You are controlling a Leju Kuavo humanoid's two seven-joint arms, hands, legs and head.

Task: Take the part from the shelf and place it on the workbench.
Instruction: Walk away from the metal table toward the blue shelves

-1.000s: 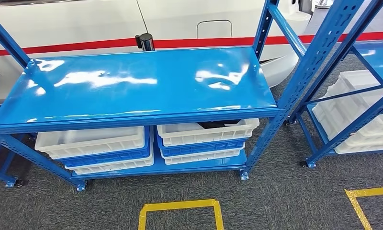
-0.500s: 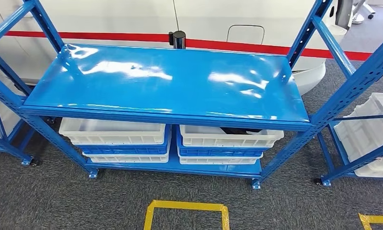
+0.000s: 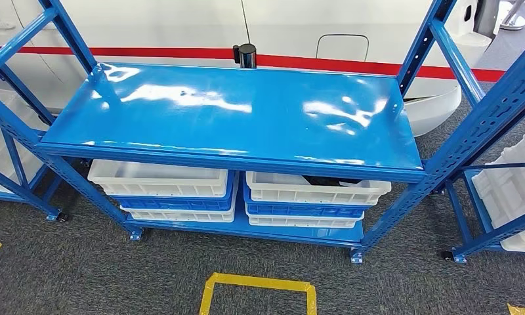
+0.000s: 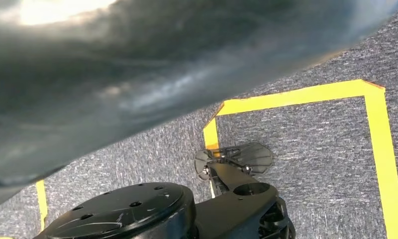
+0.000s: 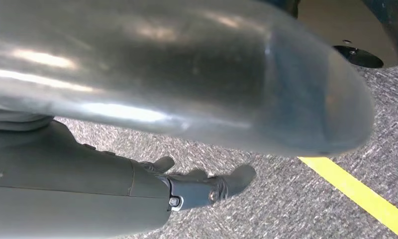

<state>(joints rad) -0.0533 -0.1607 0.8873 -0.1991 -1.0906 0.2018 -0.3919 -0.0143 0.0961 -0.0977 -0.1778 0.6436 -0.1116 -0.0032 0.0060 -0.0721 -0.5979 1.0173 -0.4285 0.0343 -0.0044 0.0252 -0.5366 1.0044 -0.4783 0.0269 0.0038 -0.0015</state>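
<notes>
Since a second ago the whole view has swung, so the camera turned, not the blue shelf (image 3: 233,111). Its lower white bin (image 3: 315,189) holds a dark part (image 3: 322,179), mostly hidden. Right hand (image 5: 207,186) hangs over carpet holding nothing; left hand's state I cannot tell. Reaching under the low top board risks an arm collision.

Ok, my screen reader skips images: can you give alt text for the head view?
A blue metal shelf with a bare glossy top stands on grey carpet; white and blue crates are stacked on its lower level. A yellow tape square marks the floor in front.
</notes>
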